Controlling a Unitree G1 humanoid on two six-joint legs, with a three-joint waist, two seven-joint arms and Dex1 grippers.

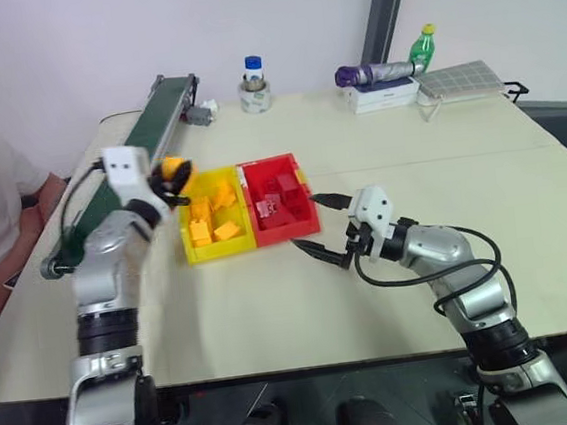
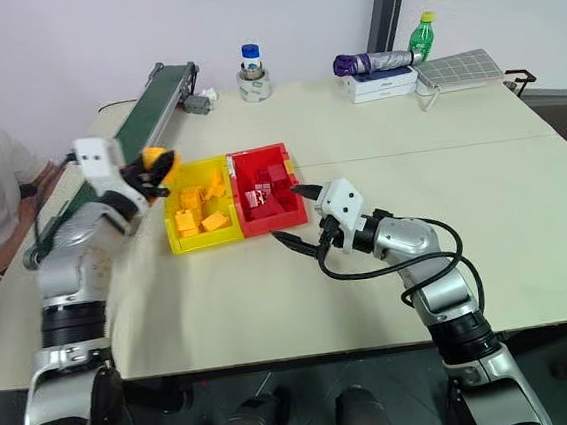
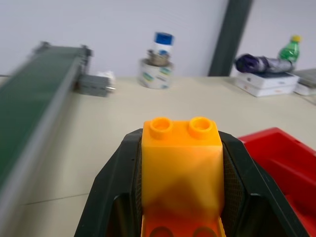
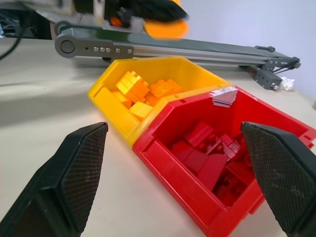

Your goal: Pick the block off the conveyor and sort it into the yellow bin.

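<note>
Block (image 3: 180,168) clamped between left gripper (image 1: 172,179) fingers, studs up, lifted clear of conveyor (image 1: 146,135); grip sits low on block so top stays free for drop. Gripper hangs at 9 o'clock edge of yellow bin (image 1: 189,252), near its rim, not yet over its middle. Yellow bin already holds several yellow pieces; red bin (image 1: 303,226) joined at 3 o'clock holds dark red ones. Right gripper (image 1: 321,227) spread wide, empty, parked at 4 o'clock of red bin, out of carry path. Release likely next.

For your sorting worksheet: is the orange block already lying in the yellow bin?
No, the left gripper holds the block above the table.
</note>
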